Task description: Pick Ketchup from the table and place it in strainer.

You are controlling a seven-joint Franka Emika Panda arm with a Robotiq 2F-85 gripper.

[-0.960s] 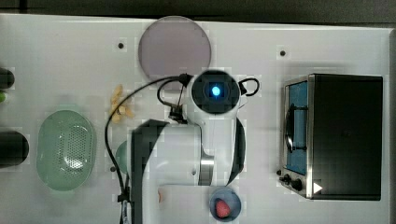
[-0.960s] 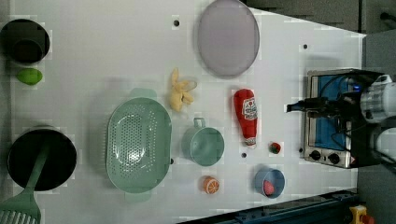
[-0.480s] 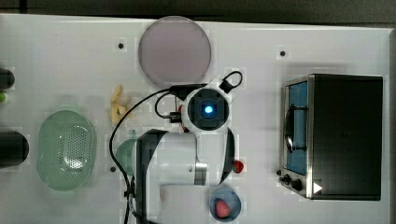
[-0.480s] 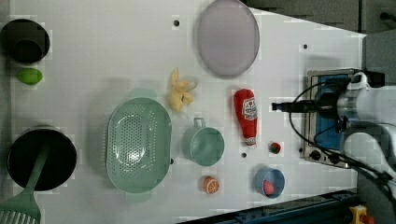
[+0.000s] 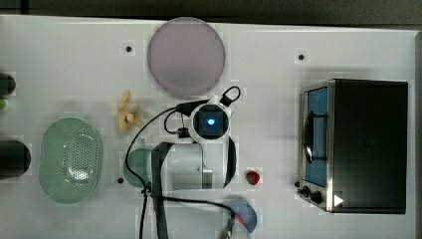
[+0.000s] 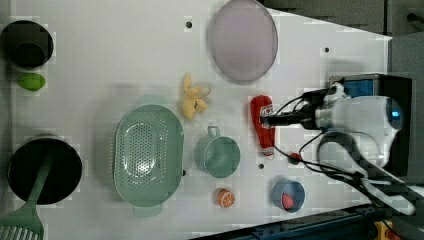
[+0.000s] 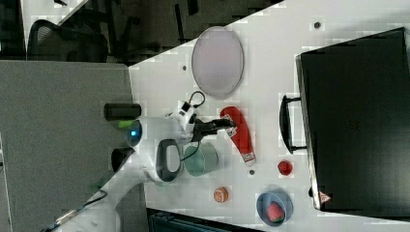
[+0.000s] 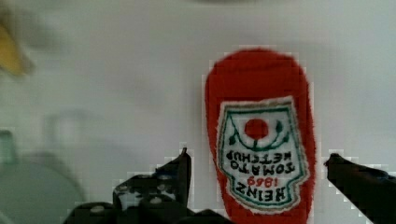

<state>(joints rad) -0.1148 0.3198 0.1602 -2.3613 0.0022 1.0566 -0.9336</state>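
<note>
My gripper (image 8: 257, 163) stands spread to its widest, one dark finger on each side of the ketchup (image 8: 261, 135) as the wrist view shows it, with pale table showing between each finger and the red body, so I have hold of nothing. In the left view my gripper (image 6: 267, 120) hangs over the labelled part of the ketchup (image 6: 263, 126), which lies flat on the white table (image 6: 100, 60), its long axis running up and down the left view. In the right view my fingers (image 7: 220, 126) reach over the upper end of the bottle (image 7: 239, 133). Just to the left view's left of the bottle sits the teal cup (image 6: 218, 155), handle upward in the left view, and beyond it, further to the left view's left, the mint-green strainer (image 6: 148, 155), well apart from the ketchup and with nothing in it. Left of the bottle in the left view lies a yellow banana toy (image 6: 192, 102), and above the bottle a round grey plate (image 6: 243, 40). A small strawberry (image 6: 295, 158) sits near my arm, a blue bowl (image 6: 288, 194) below it in the left view, and the black oven (image 5: 363, 144) on the top view's right.
</note>
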